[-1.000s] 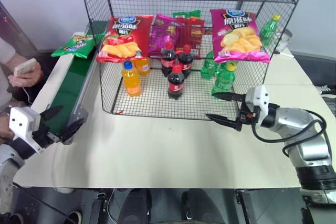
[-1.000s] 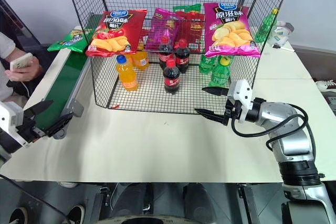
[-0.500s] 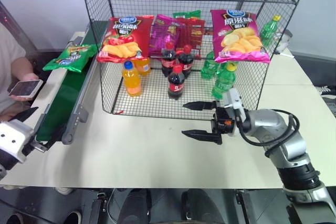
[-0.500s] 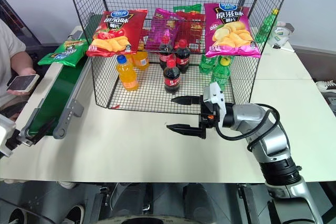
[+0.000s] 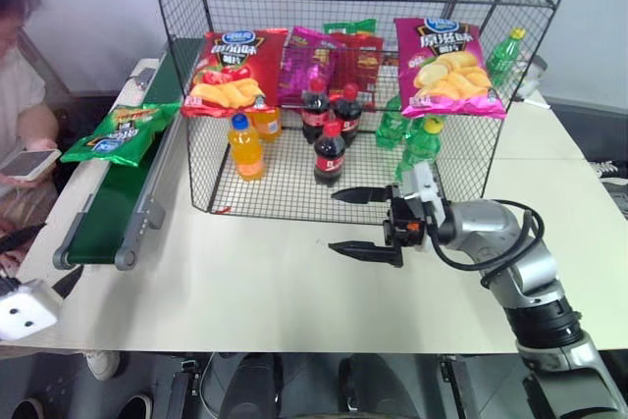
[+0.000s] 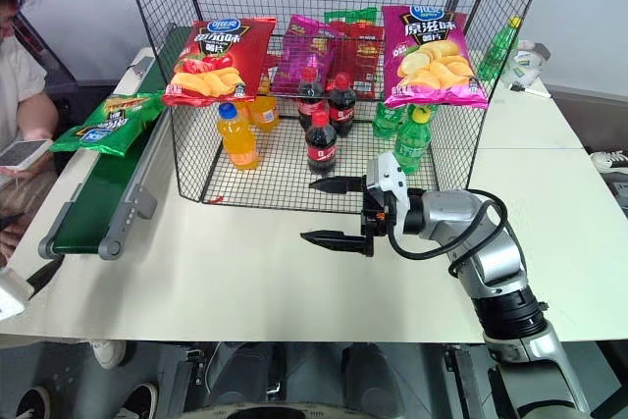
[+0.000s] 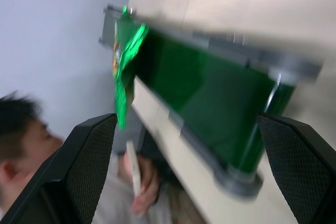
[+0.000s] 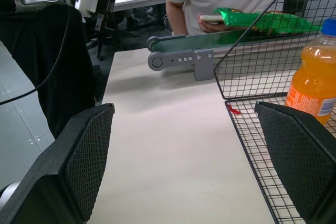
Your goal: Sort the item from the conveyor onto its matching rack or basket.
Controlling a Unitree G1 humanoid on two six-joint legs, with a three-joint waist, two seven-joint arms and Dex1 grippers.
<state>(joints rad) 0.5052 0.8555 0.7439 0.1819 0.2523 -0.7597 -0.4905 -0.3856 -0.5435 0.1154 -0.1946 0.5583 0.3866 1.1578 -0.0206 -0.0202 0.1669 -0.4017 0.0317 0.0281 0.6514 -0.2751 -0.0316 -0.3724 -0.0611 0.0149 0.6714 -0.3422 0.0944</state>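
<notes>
On conveyor point(image 5: 108, 213): green chip bag point(image 5: 120, 131); right claw point(image 5: 355, 222) agape before rack point(image 5: 294, 183)

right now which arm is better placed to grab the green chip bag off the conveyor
Probably left: the green chip bag lies on the conveyor at the robot's left, while the right gripper hangs open before the rack.

Legible text: 原滋味 on the magenta chip bag. The red chip bag point(image 5: 233, 70) and green chip bag point(image 5: 120, 131) carry printed characters too small to read.
</notes>
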